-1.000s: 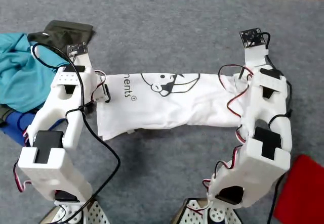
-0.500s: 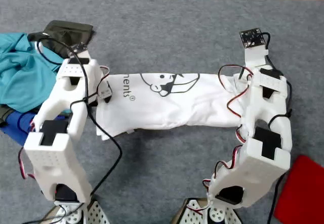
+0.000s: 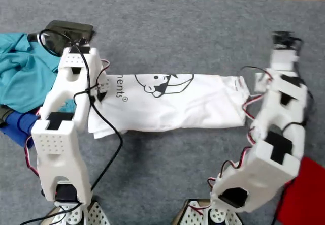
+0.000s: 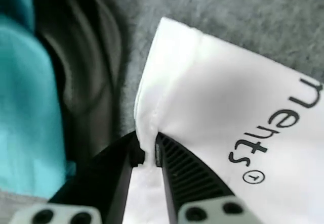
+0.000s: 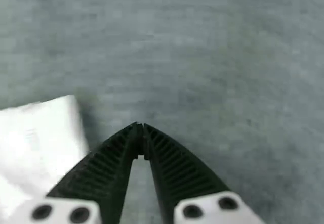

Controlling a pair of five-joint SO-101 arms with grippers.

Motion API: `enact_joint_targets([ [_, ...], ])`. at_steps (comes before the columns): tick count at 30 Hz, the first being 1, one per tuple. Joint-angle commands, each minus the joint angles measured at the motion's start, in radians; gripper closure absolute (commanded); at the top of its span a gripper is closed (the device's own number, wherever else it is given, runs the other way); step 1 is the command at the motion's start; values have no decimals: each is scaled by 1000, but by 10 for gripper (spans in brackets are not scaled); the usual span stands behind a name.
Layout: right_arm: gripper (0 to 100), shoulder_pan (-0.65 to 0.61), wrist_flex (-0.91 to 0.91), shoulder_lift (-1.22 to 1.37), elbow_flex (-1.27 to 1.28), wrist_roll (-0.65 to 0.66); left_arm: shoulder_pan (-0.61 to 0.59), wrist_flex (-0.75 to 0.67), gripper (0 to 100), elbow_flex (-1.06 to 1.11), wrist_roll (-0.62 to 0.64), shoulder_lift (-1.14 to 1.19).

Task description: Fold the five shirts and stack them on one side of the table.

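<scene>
1. Mid-table: white shirt (image 3: 172, 103) lay folded into a long band running side to side across the grey table (image 3: 167, 27). Black print faced up near the band's left end.
2. At that end, left gripper (image 4: 147, 155) had its jaws pinched on the hem. A ridge of white cloth was squeezed between the two fingers.
3. Over the same end stood the left arm (image 3: 66, 108). A black cable (image 3: 109, 149) looped from it down across the table in front of the band.
4. Past the other end, right gripper (image 5: 140, 143) had its jaws closed tip to tip with nothing between them. It sat over bare table just beside the shirt's right-end corner. Whether a finger brushed the cloth could not be told.
5. Noted the right arm (image 3: 277, 128) standing just off the band's right end, not over it.
6. Left edge of table: teal shirt (image 3: 20, 77) lay crumpled, near the gripped end.
7. Behind the teal one, farther back, lay a dark olive garment (image 3: 68, 32), bunched.
8. In front of the teal one, a blue cloth (image 3: 12, 128) lay partly tucked beneath it.
9. Near-right corner: red cloth (image 3: 304, 194) lay flat, partly behind the right arm and well apart from the white band.
</scene>
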Motion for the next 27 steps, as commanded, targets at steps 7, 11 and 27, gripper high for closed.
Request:
enact_joint_targets([
  [7,994,122,-78,-39,-54,-129,206,249,982,-379,17,-15],
  [11,994,122,-95,-39,-48,-129,344,311,982,-528,18,-5],
  [27,994,124,-94,-38,-47,-129,680,81,978,-603,324,-4],
])
